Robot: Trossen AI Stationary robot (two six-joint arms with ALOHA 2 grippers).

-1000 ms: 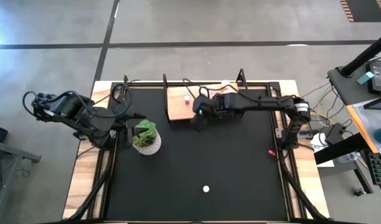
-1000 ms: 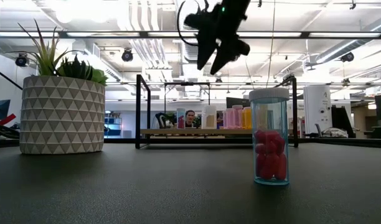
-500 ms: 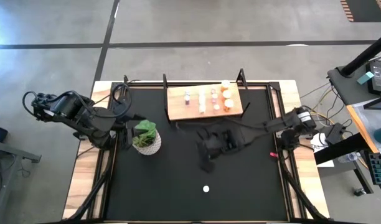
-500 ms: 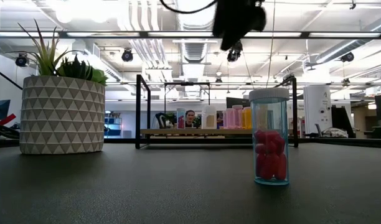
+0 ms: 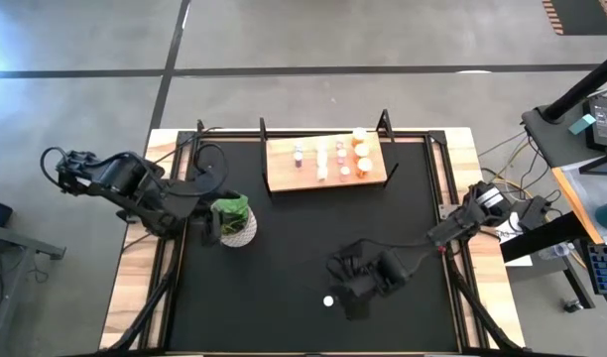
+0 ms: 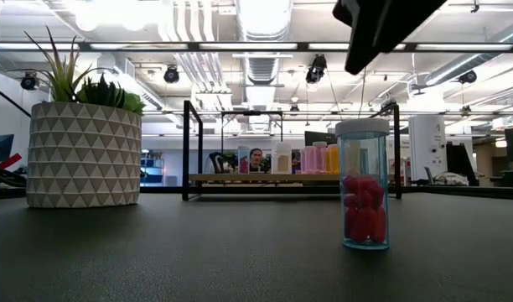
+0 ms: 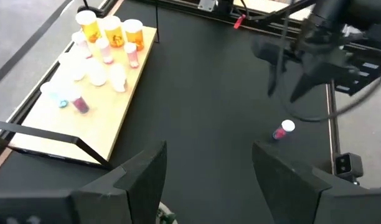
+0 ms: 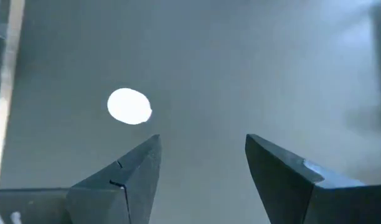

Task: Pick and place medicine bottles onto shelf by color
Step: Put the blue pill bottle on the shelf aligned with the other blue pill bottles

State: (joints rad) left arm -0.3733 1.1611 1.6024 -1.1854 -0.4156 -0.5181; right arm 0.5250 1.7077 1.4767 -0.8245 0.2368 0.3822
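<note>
One little bottle (image 5: 328,300) with pink-red pills and a white cap stands alone on the black worktop (image 5: 284,258). In the high view it is down at about 6 o'clock, near the front edge. All the other bottles (image 5: 338,158) already stand on the wooden shelf (image 5: 284,177), far away at 12 o'clock. The orange ones are grouped at the shelf's right end.

So you are on the picking step, and this looks like the last bottle left to fetch. Your right pincer (image 5: 345,294) hangs above the worktop, just beside the bottle, at about 2 o'clock from it. It is not touching the bottle. In the right wrist view the white cap (image 8: 129,106) shows off to one side of the two dark fingers (image 8: 137,167), not between them. The fingers stand apart and hold nothing.

I think you next need to slide the pincer over until the cap sits between the fingers, go down, and close on the bottle. Then carry it up to the shelf and set it by the matching bottle with red pills at the shelf's left end. Go gently, because the bottle is tall and thin and may tip.

Your left pincer (image 7: 206,168) waits open by the green plant (image 5: 234,220), at about 9 o'clock.
</note>
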